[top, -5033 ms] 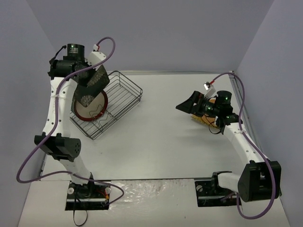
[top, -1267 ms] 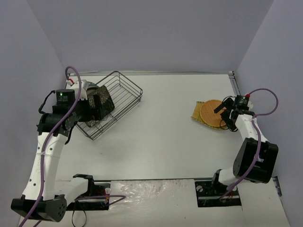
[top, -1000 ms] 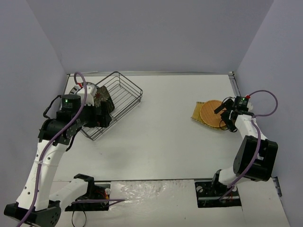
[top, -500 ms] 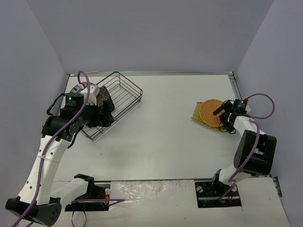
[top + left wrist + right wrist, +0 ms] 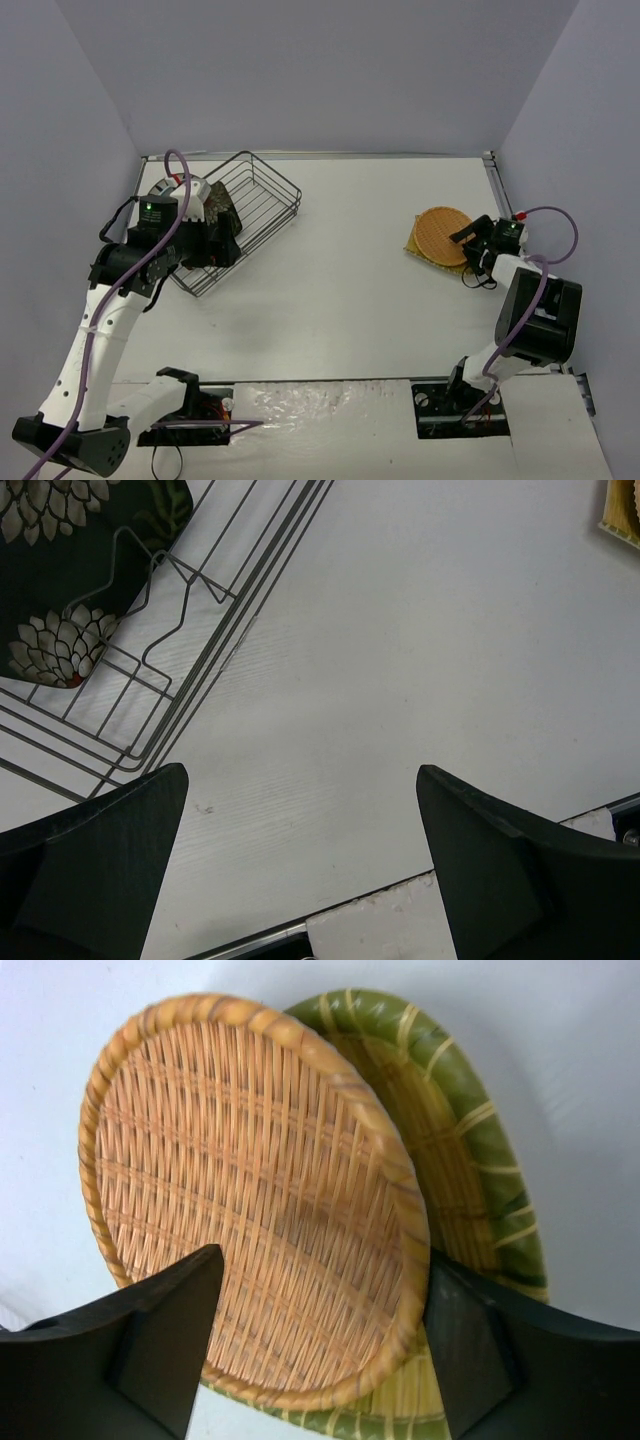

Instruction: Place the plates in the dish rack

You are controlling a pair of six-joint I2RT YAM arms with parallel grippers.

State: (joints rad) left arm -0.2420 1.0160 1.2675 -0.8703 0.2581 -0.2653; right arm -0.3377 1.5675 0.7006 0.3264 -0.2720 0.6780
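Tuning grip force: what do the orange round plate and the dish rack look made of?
Orange round plate: matte woven-basket pattern, so wicker or plastic moulded to imitate it; cannot tell which. Dish rack: thin dark bent wire in a grid, probably coated metal.

Robot arms: two, the left arm (image 5: 98,335) at lower left of the frame and the right arm (image 5: 530,315) at lower right.

End effectors: two, the left end effector (image 5: 300,775) and the right end effector (image 5: 325,1260). Each has two fingers, four in all.

Wire dish rack (image 5: 270,190): one, upper left of the frame.

Plates in it: two can be counted, one dark square plate (image 5: 222,208) with pale flower motifs and one white plate (image 5: 195,192), largely hidden behind the left arm. Whether more are there cannot be told.

Right of the frame: one orange woven round plate (image 5: 250,1190) and one green-and-yellow woven dish (image 5: 470,1160) beneath it.

Worktop (image 5: 350,290): one.
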